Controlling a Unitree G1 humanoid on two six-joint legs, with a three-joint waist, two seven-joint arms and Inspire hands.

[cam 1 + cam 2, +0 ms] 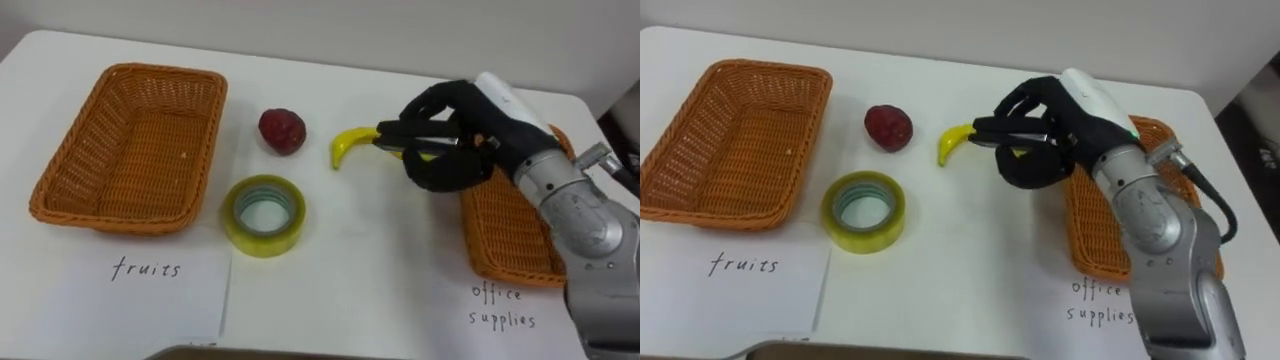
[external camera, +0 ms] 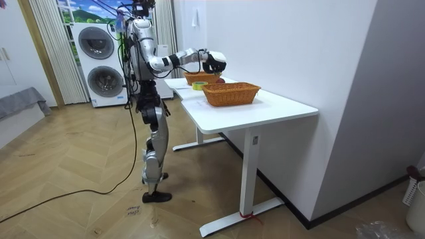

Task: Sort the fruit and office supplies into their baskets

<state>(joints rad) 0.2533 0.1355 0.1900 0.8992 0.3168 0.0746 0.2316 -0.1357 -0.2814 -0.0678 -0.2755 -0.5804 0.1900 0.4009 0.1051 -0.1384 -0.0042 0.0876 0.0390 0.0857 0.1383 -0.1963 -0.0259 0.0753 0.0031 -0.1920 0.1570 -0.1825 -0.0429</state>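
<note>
White table (image 2: 285, 106); stacked washing machines (image 2: 99, 63) behind; herringbone wood floor (image 2: 66, 166).

Table top (image 1: 360, 275): a broad open strip of white runs from the near edge up between the tape roll (image 1: 264, 215) and the right basket (image 1: 508, 238).

The right hand (image 1: 445, 168), nearly closed, hangs over the table just left of the right basket. Its forearm crosses that basket and covers much of the opening.

Toward the left basket (image 1: 130, 150), the red fruit (image 1: 283, 131) and the tape roll stand near its right wall, with a narrow gap between them. The basket's mouth is open from above.

The paper labels (image 1: 150, 295) lie flat and are no obstacle.
</note>
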